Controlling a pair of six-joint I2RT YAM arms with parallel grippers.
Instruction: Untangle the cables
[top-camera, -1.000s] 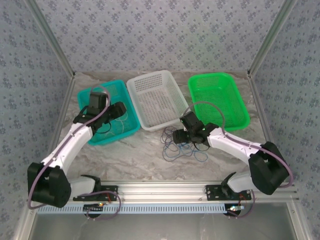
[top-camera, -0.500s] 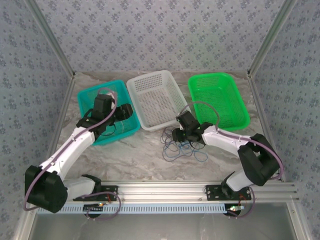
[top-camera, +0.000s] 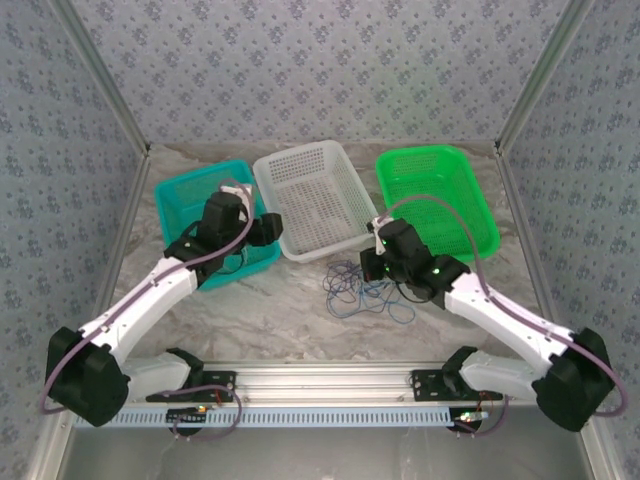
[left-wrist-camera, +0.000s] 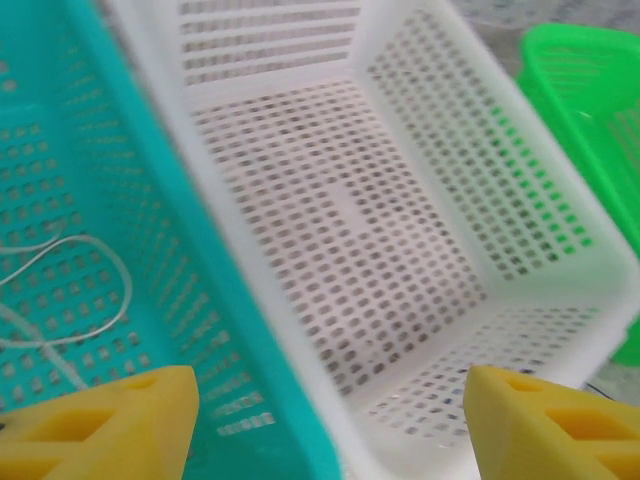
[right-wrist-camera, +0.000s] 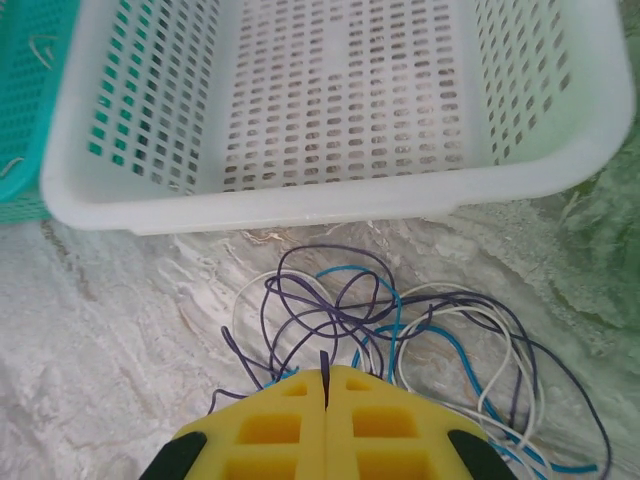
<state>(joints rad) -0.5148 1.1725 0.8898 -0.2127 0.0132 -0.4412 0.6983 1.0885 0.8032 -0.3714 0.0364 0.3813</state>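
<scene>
1. My right gripper (right-wrist-camera: 325, 395) sits at the bottom centre of the right wrist view with its yellow fingers (right-wrist-camera: 270, 425) pressed together. A dark purple cable (right-wrist-camera: 323, 358) rises straight out of the seam between them, so it looks pinched there
2. The cables (right-wrist-camera: 396, 310), blue, dark purple and whitish, lie in a loose tangle of loops on the marble table (right-wrist-camera: 110, 330). They are just above my fingertips in that frame, near the front rim of the white basket (right-wrist-camera: 300, 205) but apart from it
3. In the overhead view the cables (top-camera: 362, 295) lie at lower centre, with my right gripper (top-camera: 368, 268) at the tangle's upper edge. Behind them stand the teal basket (top-camera: 200, 172) at left, the white basket in the middle and the green basket (top-camera: 428, 150) at right
4. My left gripper (left-wrist-camera: 330, 420) is spread wide, with one yellow finger (left-wrist-camera: 100, 420) in each lower corner of the left wrist view. It hangs over the adjoining rims of the teal and white baskets
5. A pale cable (left-wrist-camera: 125, 285) loops on the teal basket's floor at the left edge of that view
6. Seen from overhead, my left gripper (top-camera: 265, 228) is at the teal basket's right side
</scene>
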